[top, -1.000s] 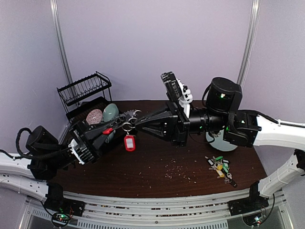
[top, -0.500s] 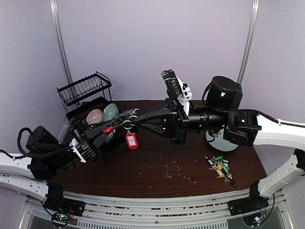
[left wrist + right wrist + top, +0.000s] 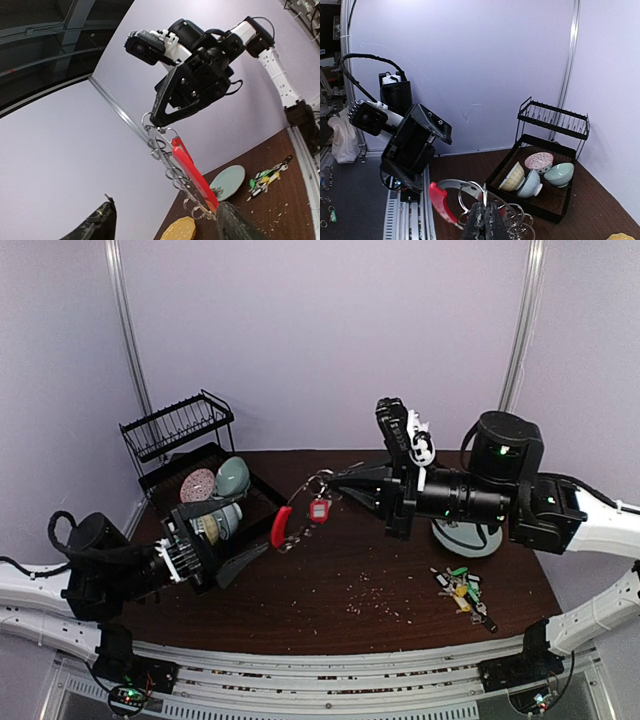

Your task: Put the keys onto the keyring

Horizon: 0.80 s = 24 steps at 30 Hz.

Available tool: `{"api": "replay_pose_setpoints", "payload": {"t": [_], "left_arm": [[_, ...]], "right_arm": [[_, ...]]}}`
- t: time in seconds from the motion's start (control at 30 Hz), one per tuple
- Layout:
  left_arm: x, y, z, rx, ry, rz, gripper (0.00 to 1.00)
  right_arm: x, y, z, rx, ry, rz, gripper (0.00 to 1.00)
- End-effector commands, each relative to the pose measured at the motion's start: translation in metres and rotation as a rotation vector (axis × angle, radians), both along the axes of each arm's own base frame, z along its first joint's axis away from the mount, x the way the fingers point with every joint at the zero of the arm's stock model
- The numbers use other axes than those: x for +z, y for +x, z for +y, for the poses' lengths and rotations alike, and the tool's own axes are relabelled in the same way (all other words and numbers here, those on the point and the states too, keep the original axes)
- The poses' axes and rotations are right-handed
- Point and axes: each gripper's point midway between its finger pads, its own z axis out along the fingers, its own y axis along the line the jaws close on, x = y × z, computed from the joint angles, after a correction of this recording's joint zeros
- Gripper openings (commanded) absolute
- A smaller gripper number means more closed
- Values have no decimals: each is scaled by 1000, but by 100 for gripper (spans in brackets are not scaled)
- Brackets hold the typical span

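My right gripper [image 3: 335, 478] is clamped on the keyring [image 3: 283, 525] at centre. My left gripper [image 3: 245, 550] gapes empty at eight o'clock. I'd hold the ring level, then fetch the keys [image 3: 462, 590] at four o'clock.

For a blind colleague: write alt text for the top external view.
The right gripper, shut, holds the keyring in the air above a brown table, a red tag dangling from it. The left gripper hangs open beside it; loose keys lie at the right.

The dark brown bench [image 3: 330, 590] carries a black wire dish rack [image 3: 175, 430] (far left corner), scattered crumbs [image 3: 375, 595] mid-bench, tagged keys [image 3: 462, 590] near right, and a pale plate [image 3: 465, 538] beyond them.
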Motion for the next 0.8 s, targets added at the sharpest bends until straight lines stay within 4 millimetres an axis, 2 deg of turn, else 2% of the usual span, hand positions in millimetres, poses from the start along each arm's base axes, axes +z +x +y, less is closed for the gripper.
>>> {"api": "replay_pose_setpoints", "payload": {"t": [0.0, 0.07, 0.13, 0.17, 0.23, 0.3, 0.4, 0.6, 0.77], "left_arm": [[1, -23, -1, -191, -30, 183, 73], [4, -29, -4, -245, -19, 242, 75], [13, -21, -6, -228, -60, 322, 72], [20, -10, -6, -186, -99, 381, 67], [22, 4, -17, -131, -102, 457, 48], [16, 7, -32, -132, -57, 480, 39], [7, 12, -41, -121, -68, 510, 29], [-13, 19, -47, -109, -37, 525, 27], [-19, 19, -56, -112, -6, 508, 30]], "right_arm": [[-15, 19, -17, -126, -140, -157, 0], [-36, 17, -14, -92, -223, -199, 0], [-55, 13, -11, -55, -302, -249, 0], [-62, 11, -10, -36, -335, -274, 0], [-73, 9, -8, -15, -382, -316, 0], [-77, 9, -6, -8, -390, -333, 0], [-78, 3, 0, 24, -358, -330, 0], [-81, -13, 8, 93, -287, -318, 0], [-76, -21, 15, 120, -234, -303, 0]]}}
